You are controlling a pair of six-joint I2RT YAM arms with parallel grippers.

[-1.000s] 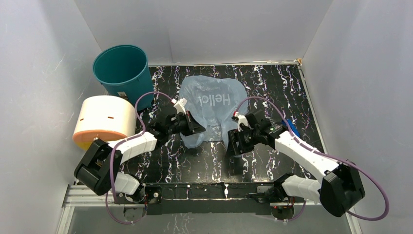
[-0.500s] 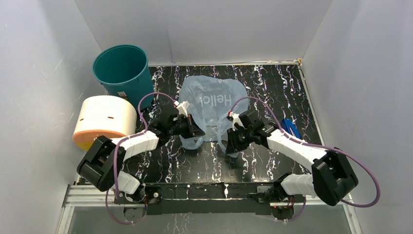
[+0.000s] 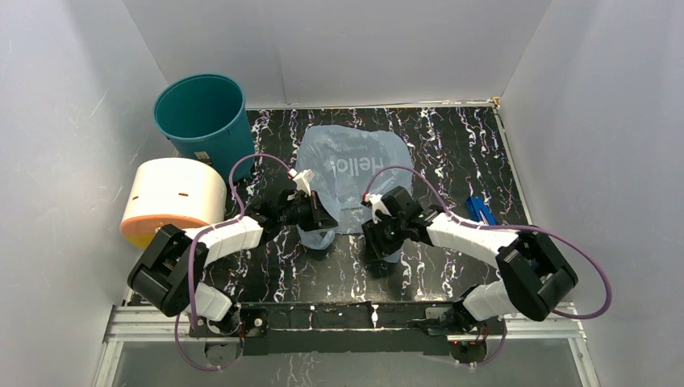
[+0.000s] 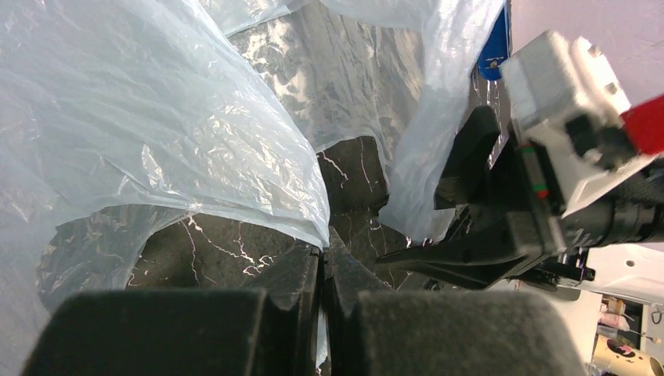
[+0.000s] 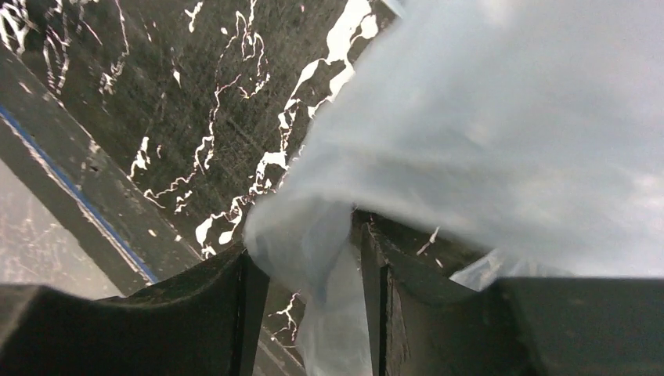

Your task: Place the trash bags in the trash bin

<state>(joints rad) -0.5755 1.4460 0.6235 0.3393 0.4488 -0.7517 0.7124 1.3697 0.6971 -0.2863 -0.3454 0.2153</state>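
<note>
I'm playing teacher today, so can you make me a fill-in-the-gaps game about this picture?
The white word on the trash bag says ____.
The left pincer pinches the edge of the ____.
The cream cylinder has an ____ end.
Missing words: Hello; trash bag; orange.

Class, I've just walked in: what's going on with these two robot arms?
Both arms work on the thin, translucent light-blue plastic bag lying on the black marbled table. The left gripper is shut on its near edge; the right gripper is open, with film between its fingers. The teal round plastic bin stands at the back left, bag not yet inside.
</note>
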